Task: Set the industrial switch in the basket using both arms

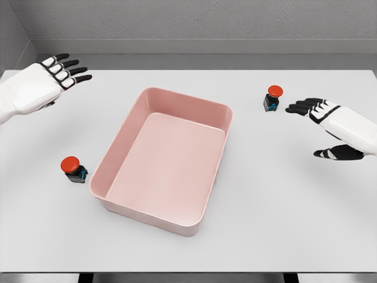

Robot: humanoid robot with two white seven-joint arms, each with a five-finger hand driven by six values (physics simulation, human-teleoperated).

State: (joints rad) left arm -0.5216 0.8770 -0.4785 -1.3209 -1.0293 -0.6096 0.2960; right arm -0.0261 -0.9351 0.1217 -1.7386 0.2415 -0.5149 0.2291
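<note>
The white bench (283, 224) is carrying a pink basket (219, 158), lying empty. One industrial switch (272, 98) is standing right of the basket, another switch (73, 170) left of it. The right hand (336, 127) is nearing its switch with fingers released; it should straddle the body before clenching. The left hand (41, 82), released too, is hovering beyond the basket's far-left corner.

White table (283, 236), grey wall (188, 20) behind, seemingly bare.

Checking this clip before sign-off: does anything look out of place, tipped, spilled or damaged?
Nothing stands out. The pink basket sits upright and empty, turned at an angle to the table edge. Both red-button switches stand upright outside it. The left hand and right hand hover open.
</note>
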